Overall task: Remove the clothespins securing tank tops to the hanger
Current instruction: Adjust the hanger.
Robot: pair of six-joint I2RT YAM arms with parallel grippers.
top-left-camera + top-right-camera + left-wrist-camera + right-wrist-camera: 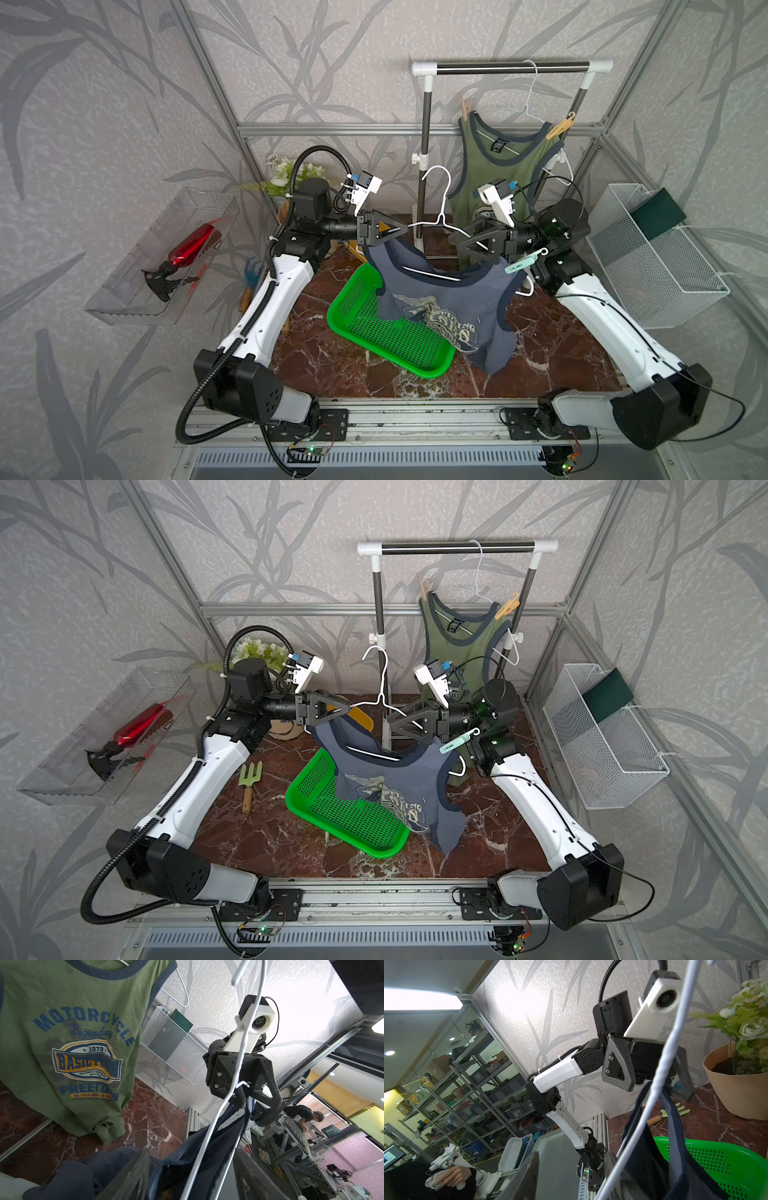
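Since clothespins are light, stiff, sprung things, I'd judge each wants a squeeze on its free tail end, well away from the cloth, then a straight pull off. The shirts are limp and will probably sag or slide once a pin lets go.

On my left, the left gripper [399, 230] straddles one shoulder of the slate-blue tank top [449, 307]. Its black fingers stand apart, with strap and wire between them, and I cannot tell whether they pinch anything. The shirt hangs soft and creased from a thin white wire hanger [669, 1049], which is up in the air and off the rail. Its hem trails over a glossy green basket [374, 324] of perforated plastic on the marbled table.

Next, the right gripper [459, 245] is closed around the hanger's other end and, I think, carries it. Just beside it a mint plastic clothespin [524, 264], ridged and likely slick, bites that shoulder.

Farther right and back, the olive tank top [498, 162] hangs from the metal rail [511, 68]. A tan clothespin [466, 109] grips one strap and a yellowish clothespin [561, 126] the other.
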